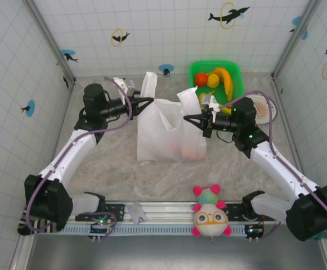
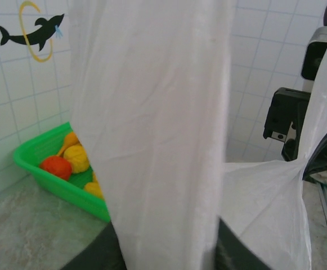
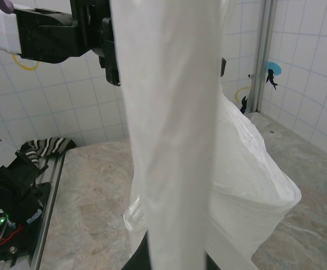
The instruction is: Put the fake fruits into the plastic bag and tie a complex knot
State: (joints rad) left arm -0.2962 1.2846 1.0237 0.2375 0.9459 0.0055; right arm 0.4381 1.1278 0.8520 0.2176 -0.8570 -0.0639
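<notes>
**Both arms at the bag's straps, most fruit in the basket**

The plastic bag (image 1: 166, 132) stands in the middle of the bench (image 1: 112, 174), mouth up, between the two arms. Its two straps stand apart from each other: the left strap (image 1: 149, 84) sticks straight up, the right strap (image 1: 188, 97) is shorter and crumpled.

The right fingers (image 1: 187, 118) are clamped tight on the bag at the foot of the right strap. From the left wrist you can see the plastic drawn to a sharp pinch there. The left fingers (image 1: 151, 101) sit at the base of the left strap. That strap runs up right in front of the left wrist camera and hides the tips, so I cannot tell whether they have hold of it.

Of the fake fruits, a reddish blur (image 1: 190, 151) shows through the bag's lower right corner. An orange (image 1: 201, 79), a yellow round fruit (image 1: 213, 81) and bananas (image 1: 226, 80) lie in the green basket (image 1: 194, 66) at the far edge, just behind the right arm. A plush toy (image 1: 210, 214) sits on the near rail between the arm bases.
</notes>
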